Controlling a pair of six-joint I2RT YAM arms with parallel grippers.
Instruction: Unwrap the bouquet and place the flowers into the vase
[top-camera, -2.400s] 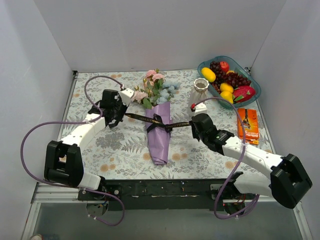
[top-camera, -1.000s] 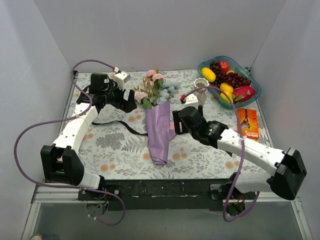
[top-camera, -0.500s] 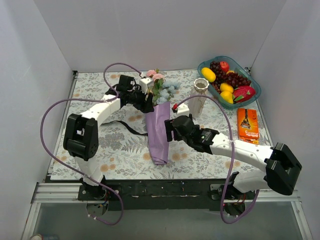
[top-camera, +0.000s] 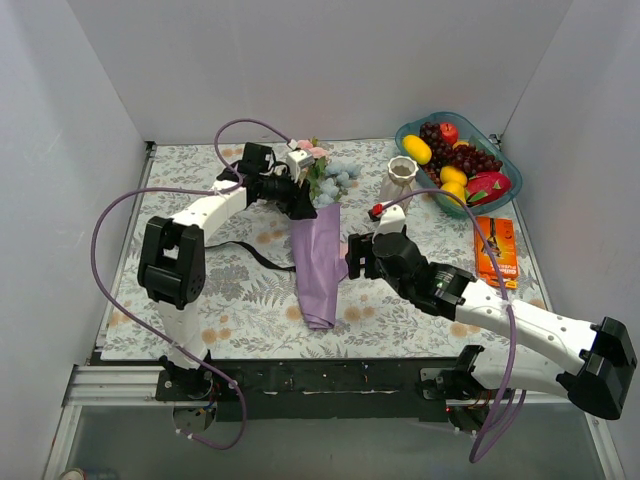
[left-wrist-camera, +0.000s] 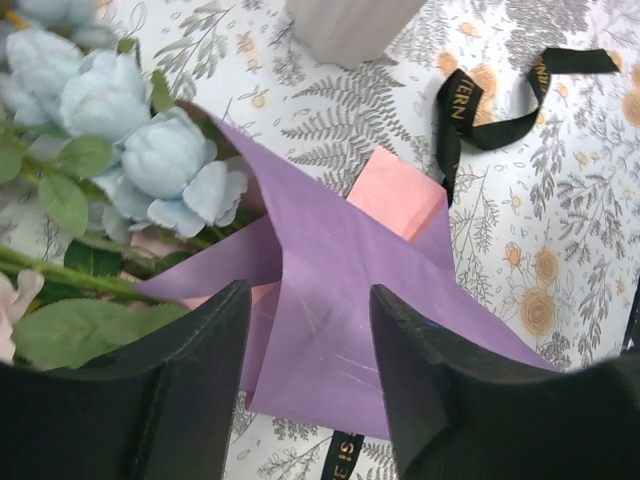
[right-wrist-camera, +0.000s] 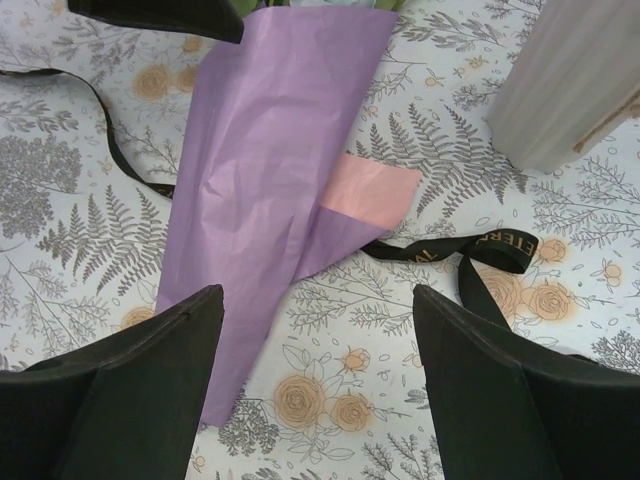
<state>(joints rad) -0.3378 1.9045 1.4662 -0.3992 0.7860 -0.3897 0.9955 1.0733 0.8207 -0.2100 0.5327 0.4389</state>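
**Approach to untied bouquet (top-camera: 318, 250)**

Swung left tool (top-camera: 300, 200) inward over flower end since a second ago; fingers (left-wrist-camera: 200, 380) apart, wrapping paper (left-wrist-camera: 330, 300) directly beneath. Right tool (top-camera: 355, 258) wide apart, just right of wrap; vase (top-camera: 400, 180) beyond it.

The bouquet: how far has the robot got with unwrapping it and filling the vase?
Done: the black ribbon is untied and lies loose. In hand: the left hand sits at the top edge of the wrapping paper by the flowers, and the right hand is open just right of the paper. Left: the paper is still around the stems, and the vase holds no flowers.
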